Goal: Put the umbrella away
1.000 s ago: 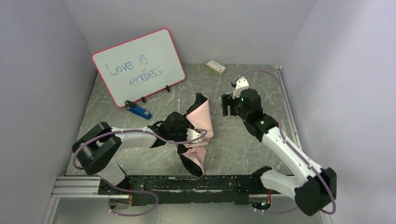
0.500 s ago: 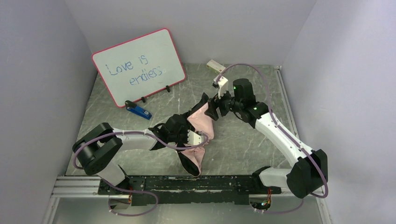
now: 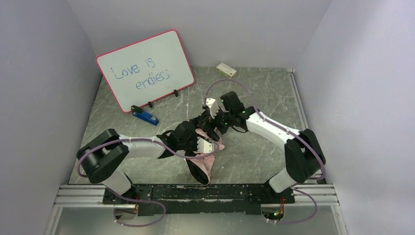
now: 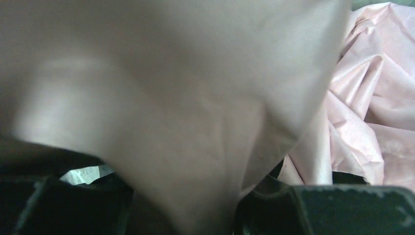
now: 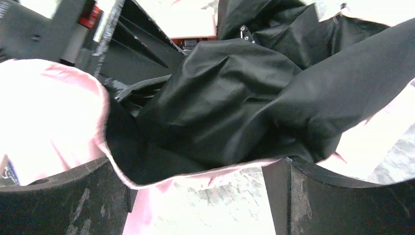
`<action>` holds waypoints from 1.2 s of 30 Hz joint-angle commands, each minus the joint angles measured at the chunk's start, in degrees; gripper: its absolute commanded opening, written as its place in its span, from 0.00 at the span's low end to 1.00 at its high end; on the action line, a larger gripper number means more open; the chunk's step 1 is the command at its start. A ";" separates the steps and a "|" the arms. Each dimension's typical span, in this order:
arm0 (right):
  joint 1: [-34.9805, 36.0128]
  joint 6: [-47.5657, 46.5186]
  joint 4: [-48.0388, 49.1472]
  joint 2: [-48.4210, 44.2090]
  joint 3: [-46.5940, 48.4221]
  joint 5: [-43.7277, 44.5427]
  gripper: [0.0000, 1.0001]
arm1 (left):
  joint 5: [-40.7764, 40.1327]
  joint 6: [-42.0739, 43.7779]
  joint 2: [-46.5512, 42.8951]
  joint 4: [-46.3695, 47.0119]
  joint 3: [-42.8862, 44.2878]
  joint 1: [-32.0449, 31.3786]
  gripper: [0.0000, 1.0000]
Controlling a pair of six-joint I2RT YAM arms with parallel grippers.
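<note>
Umbrella (image 3: 202, 165) lies crumpled at middle of tabletop (image 3: 254, 156), between both arms. Left claw (image 4: 186, 196) half-closed, pinching a fold of pink canopy. Right claw (image 5: 195, 188) spread wide, astride the canopy edge, gripping nothing. Judgement: light, limp, slick fabric over thin, fragile ribs. Shaft or handle would give firmer hold, but neither is visible here.

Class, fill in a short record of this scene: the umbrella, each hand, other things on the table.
umbrella: crumpled mid-table, pink outside, black inside
left hand: closed on the umbrella
right hand: open, a fabric edge between its fingers
whiteboard: propped back left, reads "Love is endless"
stapler: blue, in front of the whiteboard
small box: at the back edge
</note>
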 commanded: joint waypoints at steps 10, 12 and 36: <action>2.83 -3.79 -0.63 9.72 -2.97 2.56 0.92 | -4.25 -0.46 0.54 0.35 -1.87 -2.05 0.17; 3.20 -3.88 -0.72 10.71 -3.72 3.45 0.92 | -4.23 -1.18 0.10 0.05 -1.50 -2.25 0.28; 4.24 -5.06 1.35 12.92 -7.70 6.52 0.80 | -9.01 -18.15 -31.02 -11.23 -4.09 -2.68 0.84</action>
